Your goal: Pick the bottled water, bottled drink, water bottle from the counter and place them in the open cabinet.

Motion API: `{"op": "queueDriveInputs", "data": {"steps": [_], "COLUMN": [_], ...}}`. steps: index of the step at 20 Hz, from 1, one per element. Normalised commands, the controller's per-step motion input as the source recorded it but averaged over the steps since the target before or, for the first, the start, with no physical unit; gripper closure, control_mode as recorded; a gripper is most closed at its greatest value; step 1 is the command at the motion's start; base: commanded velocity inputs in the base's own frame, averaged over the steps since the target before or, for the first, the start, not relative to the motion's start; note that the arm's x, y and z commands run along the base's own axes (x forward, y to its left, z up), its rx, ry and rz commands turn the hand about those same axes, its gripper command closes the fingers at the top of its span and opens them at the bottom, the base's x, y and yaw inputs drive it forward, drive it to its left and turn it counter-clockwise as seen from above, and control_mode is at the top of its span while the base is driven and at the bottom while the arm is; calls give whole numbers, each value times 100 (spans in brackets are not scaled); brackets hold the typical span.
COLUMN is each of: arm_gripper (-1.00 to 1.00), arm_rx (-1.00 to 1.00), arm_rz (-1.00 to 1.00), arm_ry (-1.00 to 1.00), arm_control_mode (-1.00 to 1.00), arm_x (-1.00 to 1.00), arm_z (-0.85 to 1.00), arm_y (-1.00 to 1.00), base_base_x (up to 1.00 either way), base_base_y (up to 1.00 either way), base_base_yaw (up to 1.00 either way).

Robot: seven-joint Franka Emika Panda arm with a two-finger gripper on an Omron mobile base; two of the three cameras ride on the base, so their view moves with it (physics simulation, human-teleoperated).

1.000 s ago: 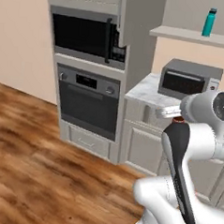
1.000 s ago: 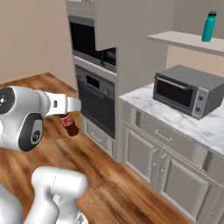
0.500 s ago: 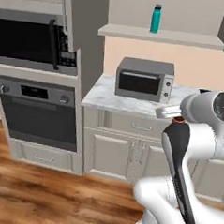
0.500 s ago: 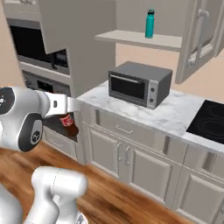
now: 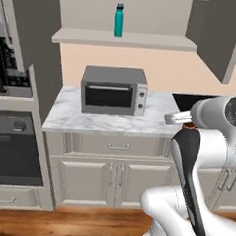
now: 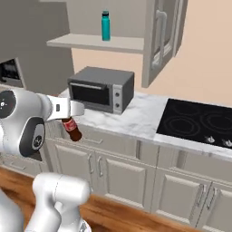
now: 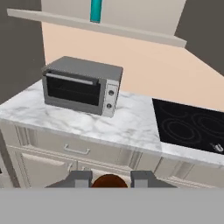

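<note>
My end effector [image 6: 72, 118] is clamped on the bottled drink [image 6: 71, 129], and I should lift it well above the toaster oven [image 6: 102, 88] ahead, placing it upright on the open cabinet [image 6: 97, 42] shelf beside the water bottle [image 6: 105, 26].

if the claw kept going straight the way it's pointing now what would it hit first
Probably the cooktop counter or the wall behind it; depth is unclear. The claw, shut on the bottled drink, points right of the toaster oven, below the shelf.
</note>
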Motion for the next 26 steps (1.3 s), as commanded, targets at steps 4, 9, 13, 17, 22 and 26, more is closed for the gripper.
{"op": "queueDriveInputs", "data": {"steps": [4,9,13,17,22,26], "arm_gripper": [100,100,100,100,100,100], "arm_rx": [0,0,0,0,0,0], "arm_rz": [0,0,0,0,0,0], "arm_ry": [0,0,0,0,0,0], "arm_control_mode": [100,100,100,100,100,100], "arm_x": [0,0,0,0,0,0], "arm_z": [0,0,0,0,0,0], "arm_y": [0,0,0,0,0,0], "base_base_x": [43,48,44,36,40,46], "base_base_y": [0,21,40,59,48,1], "base_base_yaw": [-40,-29,-24,-18,-10,0]}}
